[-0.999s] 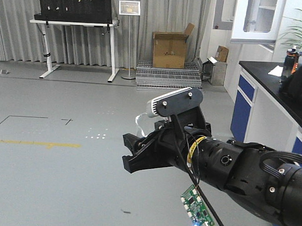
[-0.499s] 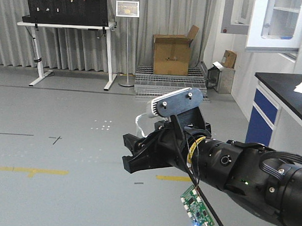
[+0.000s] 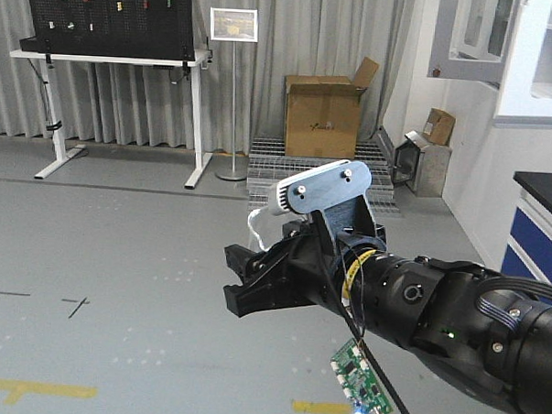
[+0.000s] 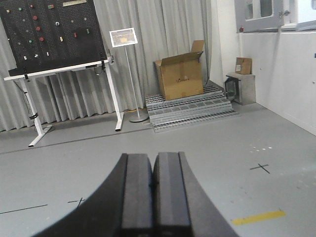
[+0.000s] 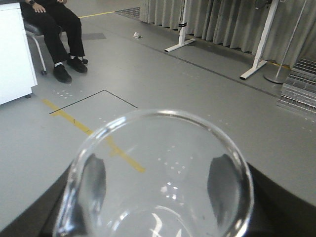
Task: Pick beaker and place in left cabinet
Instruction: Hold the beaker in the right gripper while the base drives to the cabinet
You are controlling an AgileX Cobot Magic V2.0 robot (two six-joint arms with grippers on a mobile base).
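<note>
Shift: blue, black-topped lab counter (image 3: 530,255) has slid to the front view's right edge; black right arm keeps its pose.
Right gripper (image 3: 237,279): fingers clamped on the small clear glass beaker (image 5: 158,168).
Beaker: held in the air above the grey floor (image 3: 117,283).
Left gripper (image 4: 153,185): fingers pressed together, empty.

You have the right gripper (image 3: 241,281) in the near middle of the scene. Its arm runs back to the near right, and the beaker (image 5: 158,182) sits between its fingers. Far left, a pegboard (image 3: 109,12) stands on a table (image 3: 118,50), with a sign stand (image 3: 234,26) just right of the table. Right of that, a cardboard box (image 3: 322,104) rests on a grating platform (image 3: 305,176). Further right, a smaller box (image 3: 439,125) shows just above a metal bin (image 3: 429,168). A counter (image 3: 544,189) lies at the right edge, below a wall cabinet (image 3: 539,53).
</note>
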